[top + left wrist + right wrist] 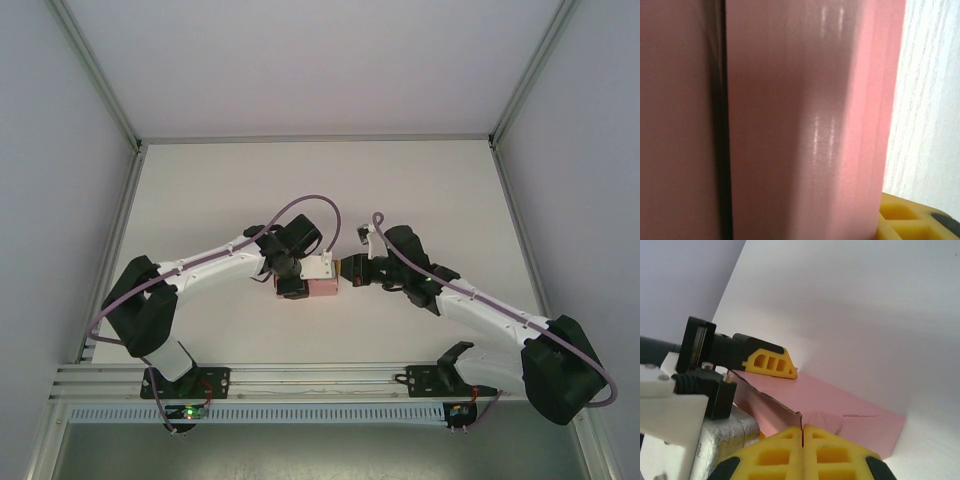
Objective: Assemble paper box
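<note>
Paper box (pixel 325 289): pink card, folded up into a small block, sitting mid-table (pixel 420 190) between the two arms.

In the left wrist view its pink side (pixel 805 125) is hard against the lens, with a dark seam running down it.

Left gripper (pixel 303 280) has the box. Its jaws stand partway apart with the box between them. From the right wrist view I see one yellow finger (pixel 771 363) lying against the box's far top edge.

Right gripper (pixel 350 270) is at the box's right end, fingers pressed fully together (pixel 803 437). Its tips touch a ragged card edge on the box (pixel 850 407). I cannot tell whether any card is pinched in that seam.

Box top shows a creased flap line.
</note>
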`<state>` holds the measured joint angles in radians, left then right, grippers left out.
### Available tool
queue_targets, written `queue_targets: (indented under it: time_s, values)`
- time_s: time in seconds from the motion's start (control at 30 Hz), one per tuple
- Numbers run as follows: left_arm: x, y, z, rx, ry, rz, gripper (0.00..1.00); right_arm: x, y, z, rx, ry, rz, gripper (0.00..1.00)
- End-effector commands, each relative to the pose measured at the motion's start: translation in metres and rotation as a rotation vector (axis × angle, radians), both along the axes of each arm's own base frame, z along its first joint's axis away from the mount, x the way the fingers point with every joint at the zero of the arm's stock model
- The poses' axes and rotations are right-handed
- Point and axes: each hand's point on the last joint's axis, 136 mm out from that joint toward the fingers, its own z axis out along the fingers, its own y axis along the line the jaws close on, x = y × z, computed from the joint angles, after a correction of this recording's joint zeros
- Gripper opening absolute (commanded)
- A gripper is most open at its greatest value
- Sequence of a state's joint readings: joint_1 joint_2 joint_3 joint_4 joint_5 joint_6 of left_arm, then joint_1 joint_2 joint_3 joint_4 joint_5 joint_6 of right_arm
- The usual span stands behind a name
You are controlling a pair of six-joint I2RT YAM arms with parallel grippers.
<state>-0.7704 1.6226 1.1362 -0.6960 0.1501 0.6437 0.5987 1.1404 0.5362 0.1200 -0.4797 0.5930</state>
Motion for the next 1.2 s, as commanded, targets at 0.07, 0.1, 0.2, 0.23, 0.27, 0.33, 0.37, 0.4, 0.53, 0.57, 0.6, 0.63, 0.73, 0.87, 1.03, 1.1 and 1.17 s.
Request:
queue_targets:
  time_s: [0.07, 0.1, 0.2, 0.23, 0.27, 0.33, 0.37, 0.4, 0.53, 0.57, 0.6, 0.63, 0.73, 0.87, 1.03, 1.1, 1.17]
  values:
    - [-0.001, -0.007, -0.005, -0.015, 0.031, -0.006, 0.50, -0.022, 0.003, -0.008, -0.034, -0.186, 0.127, 0.00]
    - [-0.001, -0.007, -0.005, -0.019, 0.032, -0.007, 0.50, -0.022, 0.001, -0.009, -0.041, -0.212, 0.118, 0.00]
    - [-0.001, -0.009, -0.002, -0.029, 0.033, -0.010, 0.50, -0.029, -0.001, -0.013, -0.046, -0.287, 0.137, 0.00]
    - [-0.001, -0.009, -0.002, -0.032, 0.031, -0.010, 0.50, -0.031, -0.002, -0.015, -0.051, -0.305, 0.143, 0.00]
    - [0.000, -0.010, -0.001, -0.036, 0.028, -0.007, 0.50, -0.032, -0.003, -0.018, -0.064, -0.313, 0.141, 0.00]
    - [0.000, -0.012, 0.001, -0.042, 0.033, -0.004, 0.50, -0.036, -0.003, -0.024, -0.104, -0.335, 0.154, 0.00]
    - [0.000, -0.012, 0.001, -0.044, 0.034, -0.004, 0.51, -0.036, -0.002, -0.027, -0.124, -0.340, 0.155, 0.00]
    - [0.000, -0.013, 0.002, -0.048, 0.037, -0.001, 0.51, -0.036, -0.002, -0.030, -0.141, -0.343, 0.153, 0.00]
    - [0.001, -0.015, 0.004, -0.053, 0.036, 0.007, 0.51, -0.035, -0.001, -0.034, -0.179, -0.375, 0.132, 0.00]
    - [0.001, -0.015, 0.005, -0.054, 0.036, 0.008, 0.51, -0.033, -0.002, -0.033, -0.187, -0.387, 0.120, 0.00]
    - [0.001, -0.015, 0.005, -0.054, 0.038, 0.006, 0.52, -0.033, -0.003, -0.032, -0.191, -0.397, 0.113, 0.00]
    - [0.002, -0.015, 0.005, -0.055, 0.036, 0.009, 0.52, -0.034, -0.003, -0.031, -0.189, -0.407, 0.115, 0.00]
    - [0.003, -0.016, 0.007, -0.063, 0.029, 0.013, 0.54, -0.038, -0.002, -0.031, -0.185, -0.429, 0.137, 0.00]
    - [0.005, -0.019, 0.011, -0.078, 0.021, 0.012, 0.55, -0.037, -0.004, -0.036, -0.211, -0.429, 0.125, 0.00]
    - [0.008, -0.022, 0.020, -0.090, 0.009, 0.019, 0.62, -0.033, -0.005, -0.034, -0.215, -0.424, 0.088, 0.00]
    - [0.009, -0.024, 0.025, -0.097, 0.004, 0.026, 0.69, -0.027, -0.006, -0.031, -0.217, -0.413, 0.044, 0.00]
    - [0.011, -0.026, 0.030, -0.108, -0.001, 0.035, 0.79, -0.025, -0.006, -0.028, -0.208, -0.395, 0.012, 0.00]
